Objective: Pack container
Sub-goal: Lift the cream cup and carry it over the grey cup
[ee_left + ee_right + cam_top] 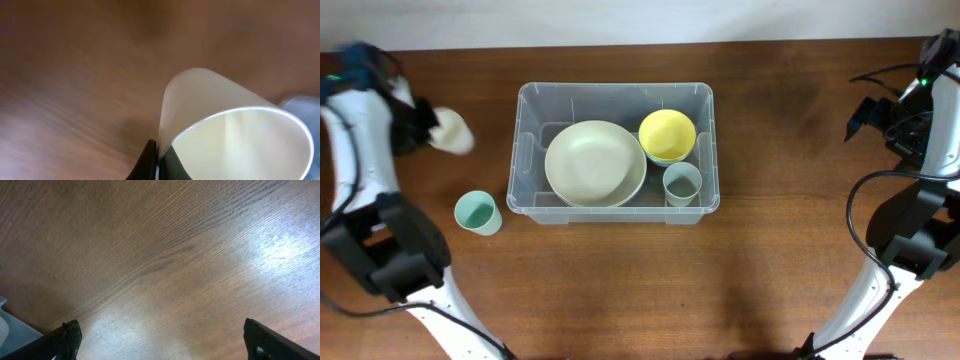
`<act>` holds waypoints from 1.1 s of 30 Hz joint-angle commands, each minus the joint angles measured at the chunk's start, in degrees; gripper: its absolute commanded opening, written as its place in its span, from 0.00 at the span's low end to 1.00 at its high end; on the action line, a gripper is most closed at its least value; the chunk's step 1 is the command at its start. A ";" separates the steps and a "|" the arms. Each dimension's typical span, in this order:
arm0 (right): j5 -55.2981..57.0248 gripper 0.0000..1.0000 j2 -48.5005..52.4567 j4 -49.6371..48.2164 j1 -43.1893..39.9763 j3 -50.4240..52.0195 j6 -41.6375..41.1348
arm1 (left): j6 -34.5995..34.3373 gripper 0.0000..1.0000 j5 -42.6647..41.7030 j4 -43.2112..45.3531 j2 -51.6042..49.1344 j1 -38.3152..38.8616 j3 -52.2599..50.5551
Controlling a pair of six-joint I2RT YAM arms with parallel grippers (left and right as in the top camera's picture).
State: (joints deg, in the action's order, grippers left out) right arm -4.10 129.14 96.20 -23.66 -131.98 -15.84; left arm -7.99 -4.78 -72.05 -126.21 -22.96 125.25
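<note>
The clear plastic container (525,150) sits mid-table and holds a large pale green bowl (595,163), a yellow bowl (667,134) and a grey-blue cup (682,183). At the far left my left gripper (420,125) is shut on a cream cup (452,130), which hangs tilted and blurred. The left wrist view shows that cream cup (220,120) with its wall pinched at the rim by my left gripper (159,150), one finger inside and one outside. My right gripper (870,115) is at the far right; in its wrist view my right gripper (160,325) stands open over bare wood.
A teal cup (478,212) stands upright on the table just left of the container's front corner. A corner of the container (12,327) shows at the lower left of the right wrist view. The table is dark brown wood.
</note>
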 commanded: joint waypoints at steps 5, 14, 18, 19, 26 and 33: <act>0.26 0.99 -2.25 0.02 -0.37 0.20 0.37 | -0.70 0.01 -13.25 -9.33 2.60 -2.69 29.90; 0.26 0.99 -2.25 0.02 -0.37 0.20 0.37 | 3.82 0.01 -17.51 -21.99 5.70 14.16 41.24; 0.28 0.99 -2.25 0.02 -0.37 0.20 0.37 | 4.92 0.01 -17.27 -24.39 4.81 24.15 40.06; 0.28 0.99 -2.25 0.02 -0.37 0.20 0.37 | 5.14 0.01 -17.05 -24.63 4.57 26.47 39.52; 0.26 0.99 -2.25 0.02 -0.37 0.20 0.37 | 5.18 0.01 -12.61 -24.61 4.17 41.16 29.16; 0.28 0.99 -2.25 0.02 -0.37 0.20 0.37 | 6.14 0.01 -12.35 -21.18 4.17 48.96 17.20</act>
State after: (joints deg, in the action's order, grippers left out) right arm -4.08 129.14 96.23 -23.66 -131.98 -15.81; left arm -3.38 -18.06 -94.08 -121.64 24.08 146.21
